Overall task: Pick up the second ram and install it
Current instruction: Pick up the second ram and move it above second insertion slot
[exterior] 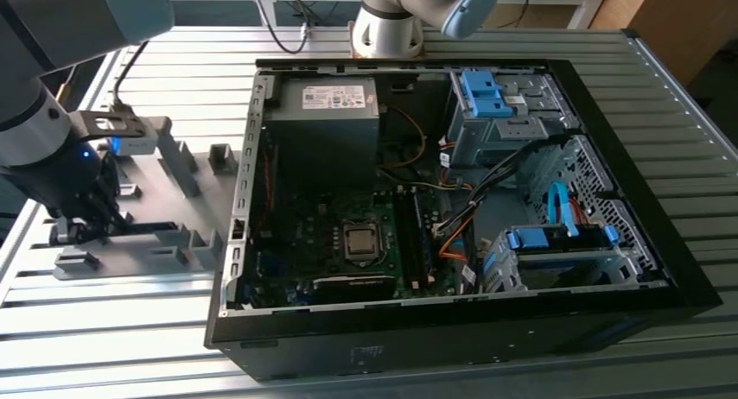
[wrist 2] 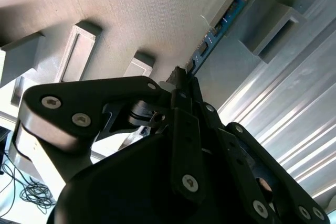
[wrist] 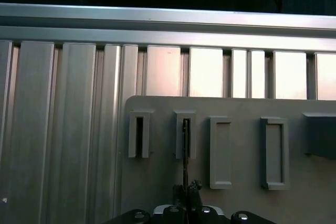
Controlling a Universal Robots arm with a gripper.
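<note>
The second ram [wrist 2: 220,24] is a thin blue-green stick standing on edge in a slot of the grey holder tray [wrist 2: 131,14]. In the first wrist view I see the ram [wrist: 185,148] edge-on, running from its slot to the fingers. My gripper [wrist 2: 181,77] is shut on the near end of the stick, and its far end rests in the holder. In the exterior view my gripper [exterior: 79,228] reaches down over the holder tray [exterior: 173,157] at that view's left, beside the open computer case [exterior: 645,269].
The open case shows a motherboard with a processor socket [exterior: 361,241], long memory slots [exterior: 416,235] beside it, a power supply [exterior: 328,97] and blue drive clips [exterior: 485,92]. The holder has several other upright slot blocks [wrist: 220,153]. All rests on a ribbed metal table [exterior: 104,330].
</note>
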